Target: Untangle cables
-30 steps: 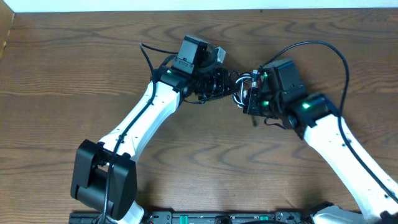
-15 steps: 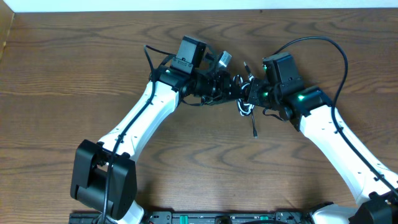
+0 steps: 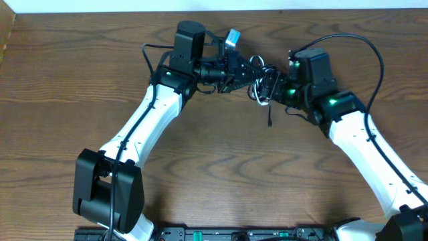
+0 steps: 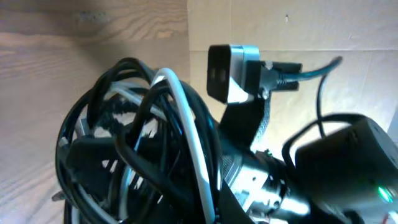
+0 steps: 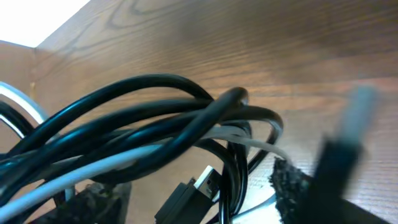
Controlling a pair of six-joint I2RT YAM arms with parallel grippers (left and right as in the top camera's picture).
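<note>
The cables (image 3: 261, 84), one white and one black, form a tangled bunch held up between the two grippers near the back of the table. My left gripper (image 3: 247, 75) is shut on the bunch from the left. In the left wrist view the black loops (image 4: 124, 81) and the white cord (image 4: 193, 143) hide its jaws. My right gripper (image 3: 277, 90) sits against the bunch's right side. Its dark pads (image 5: 292, 183) stand apart, open, with black cord (image 5: 155, 93), white cord (image 5: 93, 171) and a black USB plug (image 5: 193, 190) between them. One black cord end (image 3: 269, 117) hangs down toward the table.
The wooden table (image 3: 214, 174) stretches wide in front of the arms. Its back edge meets a pale wall (image 3: 214, 5) just behind the grippers. A thick black wire (image 3: 364, 50) loops off the right arm. The right arm's camera (image 4: 233, 68) sits close behind the bunch.
Both grippers and the bunch have shifted toward the back of the table, and the left arm swung leftward. The right gripper was shut and its pads now stand apart.
</note>
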